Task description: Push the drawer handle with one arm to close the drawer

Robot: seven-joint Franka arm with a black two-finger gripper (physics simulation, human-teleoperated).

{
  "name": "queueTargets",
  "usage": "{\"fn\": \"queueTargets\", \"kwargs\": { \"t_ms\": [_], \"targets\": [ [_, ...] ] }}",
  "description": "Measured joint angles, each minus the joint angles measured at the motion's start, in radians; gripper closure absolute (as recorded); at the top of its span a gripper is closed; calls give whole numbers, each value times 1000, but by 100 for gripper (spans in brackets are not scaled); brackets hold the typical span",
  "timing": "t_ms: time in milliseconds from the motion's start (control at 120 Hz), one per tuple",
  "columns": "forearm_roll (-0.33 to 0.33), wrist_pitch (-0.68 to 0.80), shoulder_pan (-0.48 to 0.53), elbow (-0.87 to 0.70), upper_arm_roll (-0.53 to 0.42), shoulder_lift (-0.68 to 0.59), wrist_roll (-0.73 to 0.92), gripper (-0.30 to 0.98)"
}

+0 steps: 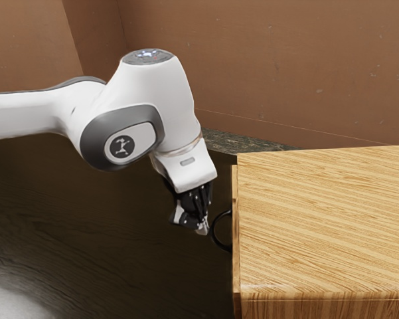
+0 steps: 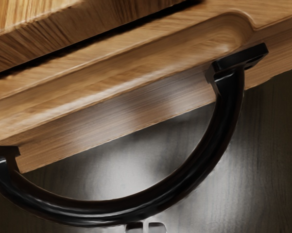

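The black two-finger tool (image 1: pixel 203 228) has its fingers brought together, with nothing held between them; in the wrist view their tips (image 2: pixel 157 227) sit side by side with only a thin slit separating them. It hangs at the end of the white robot arm with grey trim (image 1: pixel 162 93), which enters from the exterior view's left and bends down, the hand tilted so that the tips lean toward the exterior view's right. Just beside those tips is the black, smooth, curved handle (image 2: pixel 227 114), fixed by its two blocky feet to the light-brown wooden drawer front (image 2: pixel 111 102) and bowing outward from it. The tips lie at the outer side of the bow, near its middle; whether they touch it I cannot tell. The drawer front stands upright, close against the pale, striped-grain wooden cabinet (image 1: pixel 325 212), and a narrow dark gap runs between the two in the wrist view. I cannot tell from this whether the drawer is fully closed. A long moulding with a rounded end runs across the front above the handle. Below the tool and handle spreads a dark wood-grained surface (image 1: pixel 106 246), with a pale sheen on it. Behind the arm and cabinet rise reddish-brown walls (image 1: pixel 285 66), marked with small pale specks.
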Motion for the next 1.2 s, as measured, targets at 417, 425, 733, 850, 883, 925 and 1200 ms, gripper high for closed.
{"fn": "queueTargets", "kwargs": {
  "t_ms": [417,425,733,850,883,925,1200],
  "targets": [
    [3,-10,55,32,-20,-23,-17,77],
    [3,-13,63,32,-20,-27,-21,77],
    [83,-230,299,354,-19,96,-408,26],
    [158,-279,181,504,151,204,-539,15],
    [170,-290,139,516,216,209,-570,13],
    [180,-301,123,523,255,214,-608,10],
    [203,-328,69,530,288,228,-805,3]
  ]
}}
